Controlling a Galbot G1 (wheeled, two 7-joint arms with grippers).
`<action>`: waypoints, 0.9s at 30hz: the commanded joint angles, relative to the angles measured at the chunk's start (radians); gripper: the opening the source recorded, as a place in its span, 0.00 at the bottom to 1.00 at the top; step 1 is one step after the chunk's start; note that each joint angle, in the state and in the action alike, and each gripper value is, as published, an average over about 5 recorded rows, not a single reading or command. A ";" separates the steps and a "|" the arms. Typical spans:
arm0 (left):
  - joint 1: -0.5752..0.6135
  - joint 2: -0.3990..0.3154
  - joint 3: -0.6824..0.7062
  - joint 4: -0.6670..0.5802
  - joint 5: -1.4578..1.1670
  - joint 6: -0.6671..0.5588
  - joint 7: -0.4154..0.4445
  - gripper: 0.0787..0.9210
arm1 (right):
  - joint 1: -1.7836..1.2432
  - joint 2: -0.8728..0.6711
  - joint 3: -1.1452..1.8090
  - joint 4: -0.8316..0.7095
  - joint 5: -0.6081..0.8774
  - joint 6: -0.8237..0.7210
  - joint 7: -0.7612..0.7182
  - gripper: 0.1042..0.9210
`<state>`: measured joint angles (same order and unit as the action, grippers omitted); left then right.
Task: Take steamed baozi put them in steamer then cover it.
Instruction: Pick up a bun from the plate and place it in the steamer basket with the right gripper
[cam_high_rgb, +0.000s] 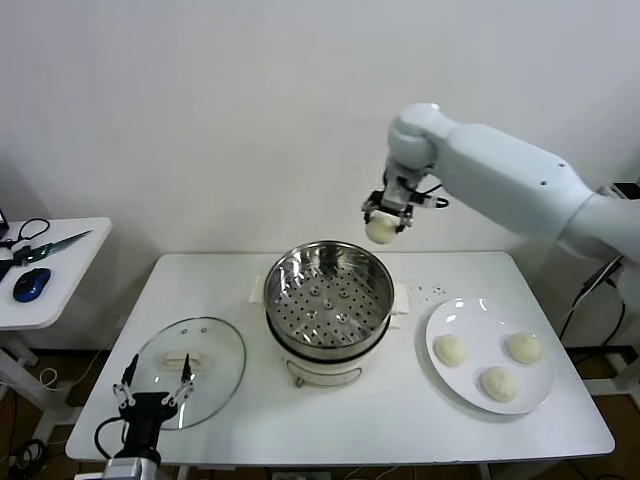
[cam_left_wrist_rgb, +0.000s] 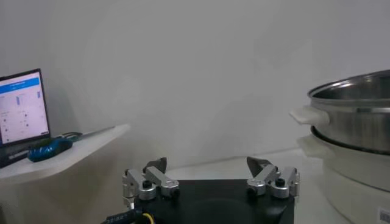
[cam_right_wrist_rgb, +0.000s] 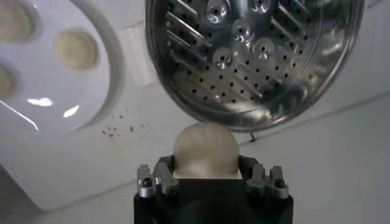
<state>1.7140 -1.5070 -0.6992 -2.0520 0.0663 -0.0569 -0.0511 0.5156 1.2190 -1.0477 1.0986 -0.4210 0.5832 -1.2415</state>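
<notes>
My right gripper (cam_high_rgb: 385, 222) is shut on one steamed baozi (cam_high_rgb: 380, 230), a cream-white bun held in the air just above the back right rim of the steamer (cam_high_rgb: 275, 300). In the right wrist view the baozi (cam_right_wrist_rgb: 205, 149) sits between the fingers (cam_right_wrist_rgb: 164, 170), with the steamer's perforated tray (cam_right_wrist_rgb: 256, 61) below and beyond it. Three more baozi (cam_high_rgb: 498, 383) lie on the white plate (cam_high_rgb: 485, 325) at the right. The glass cover (cam_high_rgb: 215, 350) lies flat at the table's front left. My left gripper (cam_high_rgb: 155, 392) stands open over the cover's near edge, holding nothing.
A small side table (cam_high_rgb: 60, 265) at the left carries scissors (cam_high_rgb: 50, 243) and a blue mouse (cam_high_rgb: 30, 283). A laptop screen (cam_left_wrist_rgb: 23, 109) shows in the left wrist view. A white wall stands close behind the table.
</notes>
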 joint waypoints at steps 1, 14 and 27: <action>0.001 0.005 -0.002 -0.002 0.002 0.004 0.000 0.88 | -0.061 0.141 0.012 0.004 -0.176 0.086 0.032 0.70; 0.012 0.006 -0.004 -0.009 0.000 0.005 -0.001 0.88 | -0.208 0.209 0.027 -0.105 -0.283 0.096 0.069 0.71; 0.016 0.005 -0.003 -0.003 0.000 0.003 -0.001 0.88 | -0.238 0.220 0.028 -0.145 -0.282 0.092 0.076 0.77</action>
<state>1.7293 -1.5018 -0.7012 -2.0561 0.0661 -0.0535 -0.0522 0.3076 1.4157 -1.0215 0.9797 -0.6777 0.6643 -1.1688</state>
